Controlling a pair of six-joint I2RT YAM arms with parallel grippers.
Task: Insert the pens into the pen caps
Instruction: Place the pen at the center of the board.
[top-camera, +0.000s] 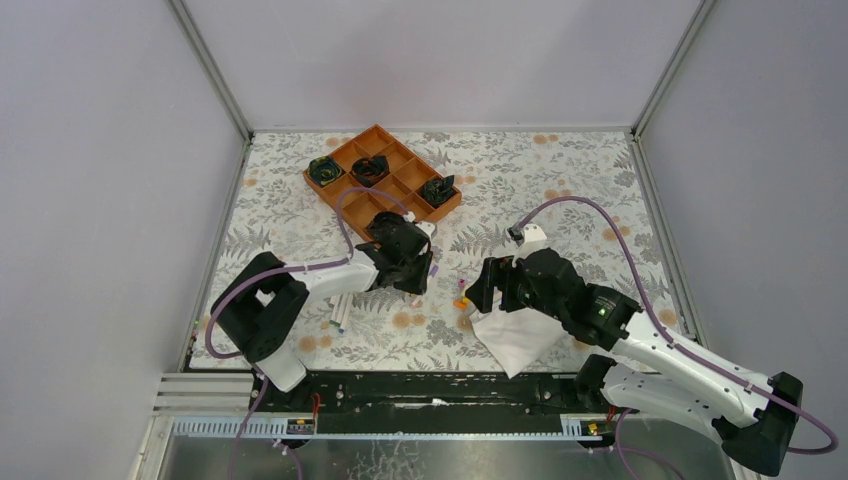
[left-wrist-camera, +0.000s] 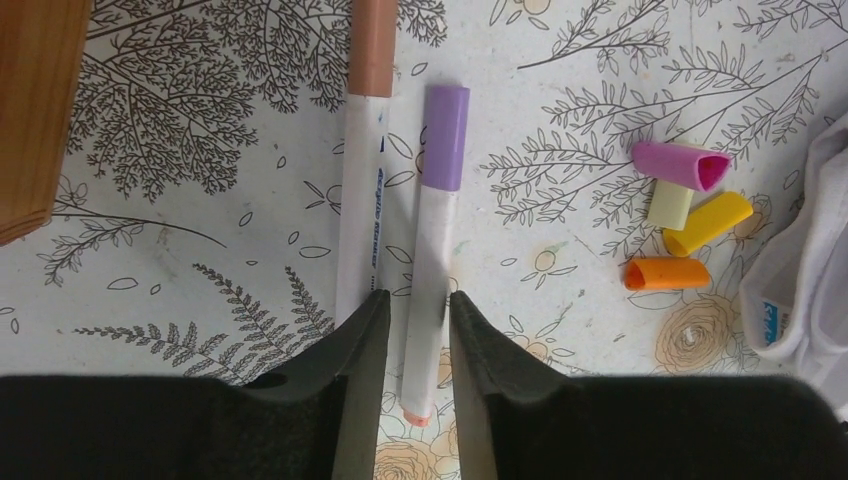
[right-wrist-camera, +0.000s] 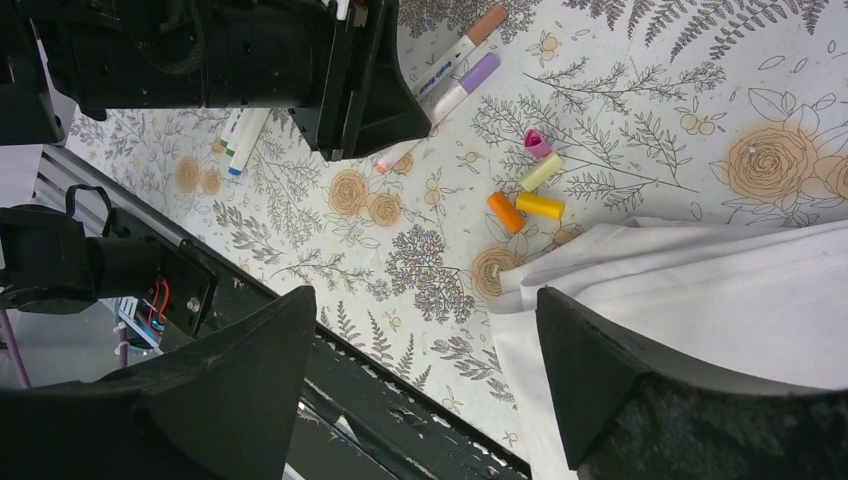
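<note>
Two white pens lie side by side on the flowered table: one with a purple cap (left-wrist-camera: 430, 250) and one with a brown cap (left-wrist-camera: 362, 200). My left gripper (left-wrist-camera: 418, 300) straddles the purple-capped pen's rear end. Its jaws stand slightly apart, with a thin gap beside the barrel, and the pen rests on the table. To the right lie loose pen caps: pink (left-wrist-camera: 680, 165), pale yellow (left-wrist-camera: 669, 204), yellow (left-wrist-camera: 708, 222) and orange (left-wrist-camera: 667, 273). My right gripper (right-wrist-camera: 425, 300) is wide open and holds nothing; it hangs over the cloth's edge near the table front.
A crumpled white cloth (top-camera: 520, 335) lies under the right gripper, close to the caps. An orange compartment tray (top-camera: 385, 180) with dark objects sits at the back. More pens (right-wrist-camera: 240, 135) lie beside the left arm. The black front rail (right-wrist-camera: 400, 400) borders the table.
</note>
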